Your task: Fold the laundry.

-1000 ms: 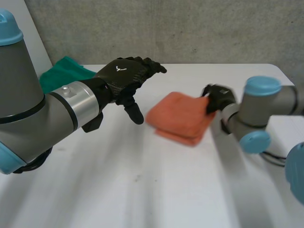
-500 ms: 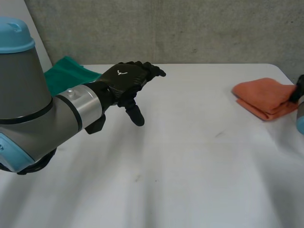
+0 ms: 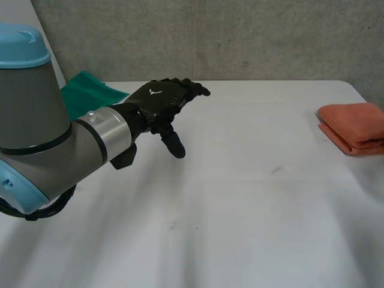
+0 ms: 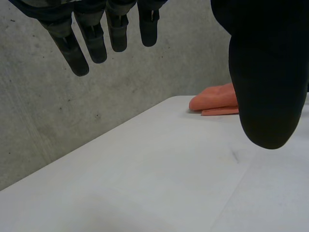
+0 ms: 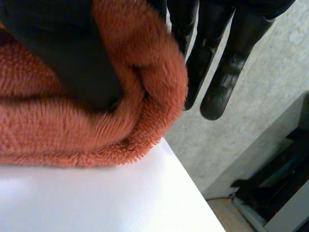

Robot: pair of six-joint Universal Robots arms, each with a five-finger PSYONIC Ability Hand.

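The white tabletop (image 3: 240,210) carries everything, with a grey concrete wall (image 3: 240,36) behind its far edge. The left arm (image 3: 36,138) reaches in from the near left corner towards the middle of the tabletop. A green cloth (image 3: 84,90) lies crumpled at the far left corner, partly hidden behind that arm. The orange towel (image 3: 354,127), folded into a thick pad of several layers, sits at the right edge of the tabletop, towards the far side and well apart from the green cloth.

The left hand (image 3: 159,102) hovers above the tabletop, left of the middle, palm down. Its fingers (image 4: 91,34) are straight and slightly spread, and the thumb (image 4: 265,72) hangs well apart from them. It holds nothing, and the left wrist view shows bare tabletop beneath it and the orange towel far beyond its fingertips.

The right hand (image 5: 58,58) is on the orange towel at its rounded folded edge. Its thumb is pressed into the pile on one side and its straight fingers (image 5: 227,63) run along the other side, so the fold is pinched between them.
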